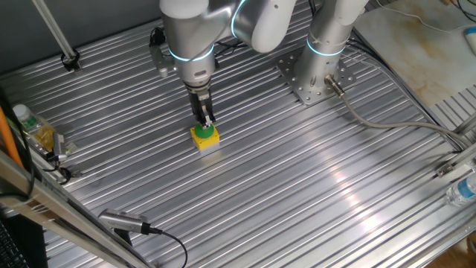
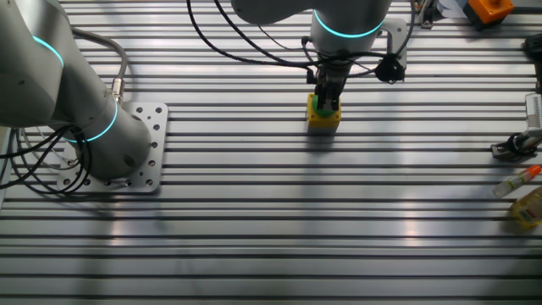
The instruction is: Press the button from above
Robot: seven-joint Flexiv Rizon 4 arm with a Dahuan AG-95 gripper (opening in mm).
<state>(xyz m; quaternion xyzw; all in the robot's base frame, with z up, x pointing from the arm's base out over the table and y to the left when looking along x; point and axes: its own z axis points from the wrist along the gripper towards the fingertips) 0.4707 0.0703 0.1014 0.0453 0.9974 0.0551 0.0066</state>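
While the arm point(image 1: 245, 22) bends over from its bolted base plate point(image 1: 309, 78), the gripper point(image 1: 204, 121) points straight down onto the button point(image 1: 202, 132), whose green cap shows around the dark fingertips in both fixed views. The fingertips appear to rest on the cap, though neither view is sharp enough to show whether it is pushed in. The two fingers point(image 2: 329, 95) run close side by side, and their tips meet, so the gripper is closed, with nothing held between them.

The button sits on a yellow box point(image 1: 206, 139) with a pale lower part, standing upright on the ribbed metal worktop point(image 1: 297, 193). It stands well in from every edge, in the part of the worktop nearer the arm's base plate than the edge opposite it, and apart from everything else on the surface.

Along one edge of the worktop lies a plastic bottle point(image 1: 36, 128) with a green cap and yellowish contents. At another edge, a clear bottle point(image 1: 462, 190) rests on its side. A grey cable point(image 1: 387, 123) runs from the base plate across the slats toward that same edge. In the other fixed view an orange object point(image 2: 489, 8) sits at a corner, only partly in view.
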